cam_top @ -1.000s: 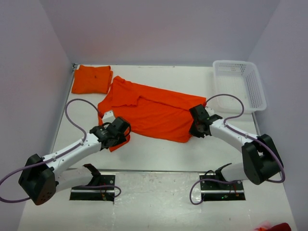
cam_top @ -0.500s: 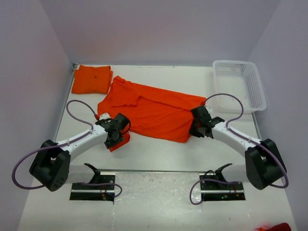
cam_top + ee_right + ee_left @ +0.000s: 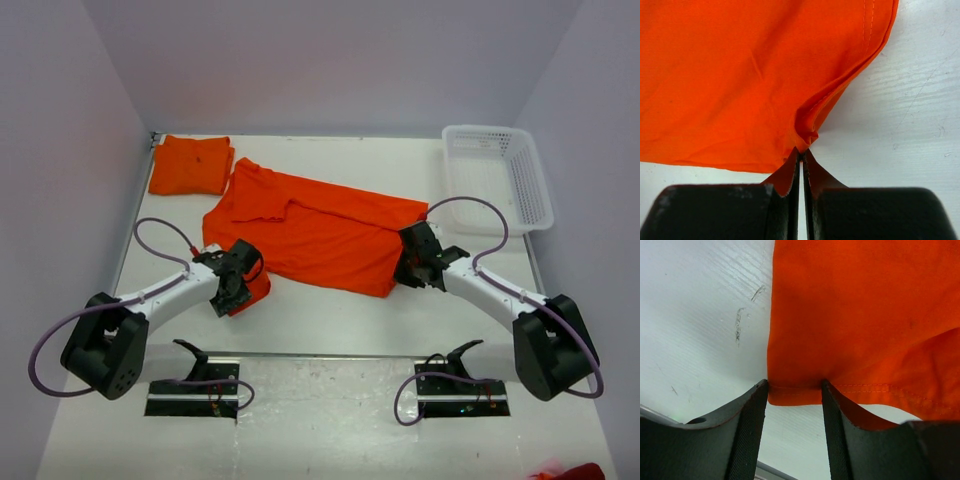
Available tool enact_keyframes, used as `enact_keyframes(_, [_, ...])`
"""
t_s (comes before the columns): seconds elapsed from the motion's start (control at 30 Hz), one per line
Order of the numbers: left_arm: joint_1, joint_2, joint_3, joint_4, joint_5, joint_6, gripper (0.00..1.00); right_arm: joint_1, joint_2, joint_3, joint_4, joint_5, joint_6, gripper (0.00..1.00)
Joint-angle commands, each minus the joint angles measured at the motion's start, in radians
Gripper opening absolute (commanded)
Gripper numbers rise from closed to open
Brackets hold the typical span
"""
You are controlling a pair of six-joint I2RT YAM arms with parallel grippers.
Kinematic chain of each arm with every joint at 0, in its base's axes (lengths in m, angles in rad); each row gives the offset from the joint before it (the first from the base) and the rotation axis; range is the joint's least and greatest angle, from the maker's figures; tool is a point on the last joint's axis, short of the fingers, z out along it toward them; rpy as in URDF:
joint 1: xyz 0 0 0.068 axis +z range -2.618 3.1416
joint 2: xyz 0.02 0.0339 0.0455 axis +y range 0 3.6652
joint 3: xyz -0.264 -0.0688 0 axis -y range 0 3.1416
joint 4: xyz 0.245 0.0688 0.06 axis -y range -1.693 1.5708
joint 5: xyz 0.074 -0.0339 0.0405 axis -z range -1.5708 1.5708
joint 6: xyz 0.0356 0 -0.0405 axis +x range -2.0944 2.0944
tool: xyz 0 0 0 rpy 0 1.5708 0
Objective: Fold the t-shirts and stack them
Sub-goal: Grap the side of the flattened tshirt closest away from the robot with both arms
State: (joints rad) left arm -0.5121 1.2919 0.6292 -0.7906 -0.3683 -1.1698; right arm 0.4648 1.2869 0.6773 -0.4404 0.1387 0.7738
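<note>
A bright orange t-shirt [image 3: 320, 232] lies spread across the middle of the table, partly folded over itself. My left gripper [image 3: 234, 284] is at its near-left corner, and its jaws stand open on either side of the stitched hem [image 3: 794, 390]. The hem edge lies just at the fingertips [image 3: 762, 386], unpinched. My right gripper [image 3: 409, 262] is at the shirt's right edge, shut on a bunched fold of the cloth [image 3: 805, 131]. A second t-shirt [image 3: 190, 165] lies folded at the far left corner.
A white lattice basket [image 3: 497, 175] stands at the far right. The walls close in on the left, back and right. Bare white table [image 3: 330, 320] runs between the shirt and the arm bases.
My left gripper has opened wider and slid a little toward the near left; the shirt corner now lies by its fingertips. The right gripper stays shut on the shirt.
</note>
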Motion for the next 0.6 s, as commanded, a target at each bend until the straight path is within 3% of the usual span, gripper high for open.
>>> enact_keyframes(0.0, [0.006, -0.014, -0.042, 0.014, 0.043, -0.004, 0.49, 0.003, -0.024, -0.004, 0.011, 0.007, 0.005, 0.00])
enact_keyframes(0.17, [0.006, -0.029, -0.068, 0.040, 0.058, -0.013, 0.48, 0.005, -0.031, -0.007, 0.008, 0.006, 0.012, 0.00])
enact_keyframes(0.27, [0.006, -0.008, -0.089, 0.068, 0.074, -0.019, 0.36, 0.005, -0.035, -0.005, 0.000, 0.015, 0.015, 0.00])
enact_keyframes(0.3, [0.007, -0.003, -0.095, 0.074, 0.086, -0.024, 0.26, 0.003, -0.035, -0.005, 0.000, 0.016, 0.013, 0.00])
enact_keyframes(0.5, [0.006, -0.002, -0.092, 0.082, 0.094, -0.019, 0.03, 0.005, -0.012, -0.002, 0.002, 0.013, 0.019, 0.00])
enact_keyframes(0.57, [0.007, -0.019, -0.080, 0.073, 0.098, -0.016, 0.00, 0.003, 0.000, 0.002, 0.003, 0.018, 0.021, 0.00])
